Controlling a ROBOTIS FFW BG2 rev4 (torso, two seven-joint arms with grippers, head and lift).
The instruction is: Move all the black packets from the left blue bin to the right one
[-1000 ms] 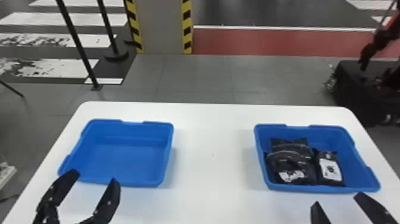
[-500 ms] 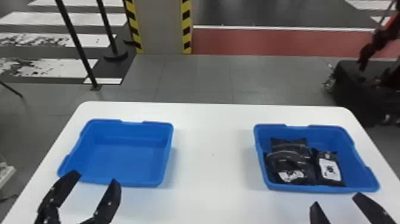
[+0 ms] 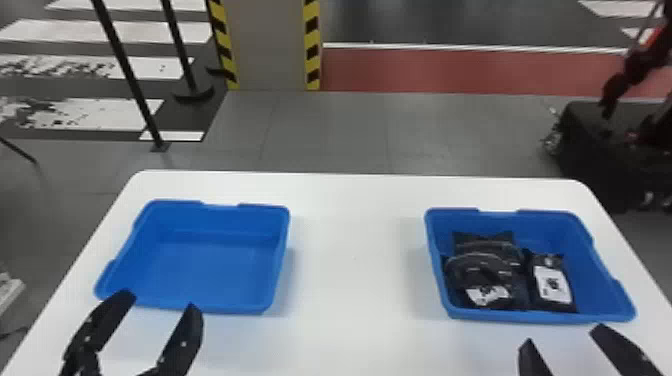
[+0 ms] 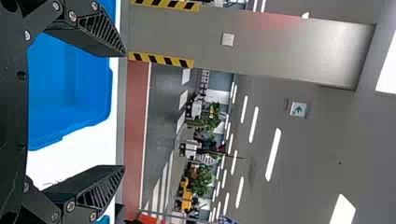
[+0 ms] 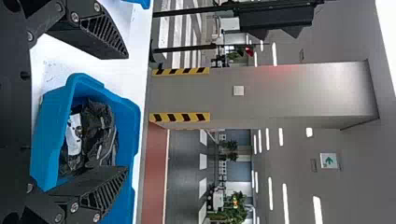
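Observation:
My left gripper (image 3: 159, 320) stands open at the near edge of the left blue bin (image 3: 215, 270), whose inside is bare. At the near right, my right gripper (image 3: 565, 340) is open just in front of the right blue bin (image 3: 605, 295). Black packets (image 3: 480, 275) lie piled in that bin's left half, with another black packet (image 3: 550, 287) beside them, white label up. In the left wrist view the left gripper (image 4: 125, 112) has the left bin (image 4: 70, 88) beyond its fingers. The right wrist view has the right gripper (image 5: 128, 112) open, with packets (image 5: 100, 130) in the bin behind.
Both bins rest on a white table (image 3: 350, 260) with a wide gap between them. Beyond its far edge are black posts (image 3: 130, 75), a grey pillar (image 3: 270, 45) with striped edges, and a dark case (image 3: 590, 145) at the far right.
Hardly anything differs; neither the left gripper nor the right gripper has shifted sideways. The bins and packets have stayed put.

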